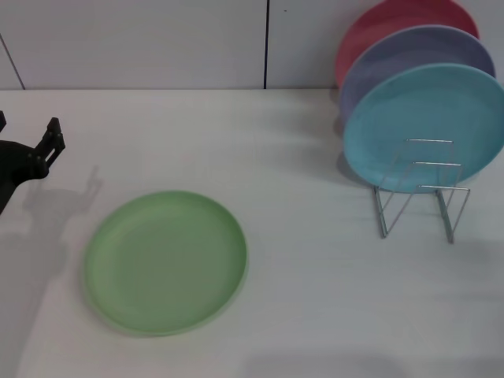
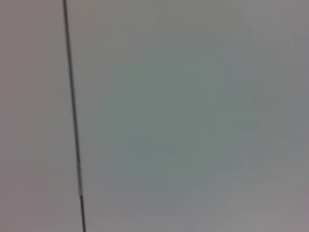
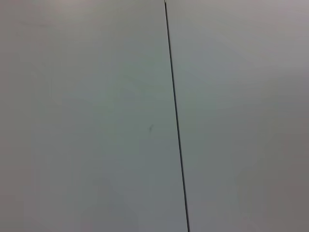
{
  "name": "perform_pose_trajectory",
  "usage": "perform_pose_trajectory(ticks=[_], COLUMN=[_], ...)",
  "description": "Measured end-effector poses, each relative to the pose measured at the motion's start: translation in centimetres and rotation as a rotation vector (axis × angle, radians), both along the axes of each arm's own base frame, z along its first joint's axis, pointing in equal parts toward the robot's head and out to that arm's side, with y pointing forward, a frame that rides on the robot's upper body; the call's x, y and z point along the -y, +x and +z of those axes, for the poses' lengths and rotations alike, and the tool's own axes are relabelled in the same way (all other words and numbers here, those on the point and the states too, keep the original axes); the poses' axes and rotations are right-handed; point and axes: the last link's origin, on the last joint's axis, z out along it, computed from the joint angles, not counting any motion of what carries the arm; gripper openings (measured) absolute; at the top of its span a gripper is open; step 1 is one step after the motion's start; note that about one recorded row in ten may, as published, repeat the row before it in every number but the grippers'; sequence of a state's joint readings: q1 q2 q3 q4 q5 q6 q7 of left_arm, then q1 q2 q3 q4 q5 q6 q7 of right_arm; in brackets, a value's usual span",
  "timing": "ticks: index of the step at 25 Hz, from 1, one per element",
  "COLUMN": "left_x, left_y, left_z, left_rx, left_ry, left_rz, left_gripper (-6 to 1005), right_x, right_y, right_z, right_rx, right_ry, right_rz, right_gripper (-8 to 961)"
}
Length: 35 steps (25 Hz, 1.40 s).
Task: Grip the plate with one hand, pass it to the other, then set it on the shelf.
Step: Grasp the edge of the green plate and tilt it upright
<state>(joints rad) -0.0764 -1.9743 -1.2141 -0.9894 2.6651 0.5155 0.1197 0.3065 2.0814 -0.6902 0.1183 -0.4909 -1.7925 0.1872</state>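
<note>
white table (image 1: 299, 142) carries all items. light green plate (image 1: 165, 261) lies flat, apart from the left pincer (image 1: 52, 143), on its right and nearer the robot. turquoise plate (image 1: 425, 126), lavender plate (image 1: 417, 59) and red plate (image 1: 394, 24) stand in the wire shelf (image 1: 421, 193), well to the pincer's right. pincer's spread: open. both wrist views show only a pale wall (image 2: 193, 116) and a dark seam (image 3: 176, 121). right pincer unseen.

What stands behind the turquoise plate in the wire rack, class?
Behind the turquoise plate in the wire plate rack stands a lavender plate, and behind that a pink-red plate. Only their upper rims show; their lower parts and any further rack slots are covered.
</note>
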Motion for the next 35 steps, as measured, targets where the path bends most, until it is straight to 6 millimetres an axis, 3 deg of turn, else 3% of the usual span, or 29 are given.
perform_pose_trajectory(ticks=[10, 18, 35], left_x=[-1.5, -1.3, 0.4], left_y=[3.5, 6.0, 8.8], left_z=[2.6, 4.6, 4.0], left_rx=[-0.02, -0.046, -0.09], left_ry=[-0.186, -0.291, -0.573], left_rz=[0.175, 0.285, 0.403], left_gripper=[788, 787, 784], right_x=[0.0, -0.1, 0.2], right_y=[0.1, 0.1, 0.2], right_z=[0.0, -0.1, -0.2], right_rx=[0.0, -0.001, 0.0], right_ry=[0.001, -0.006, -0.016], right_rz=[-0.004, -0.007, -0.008], right_gripper=[818, 817, 818])
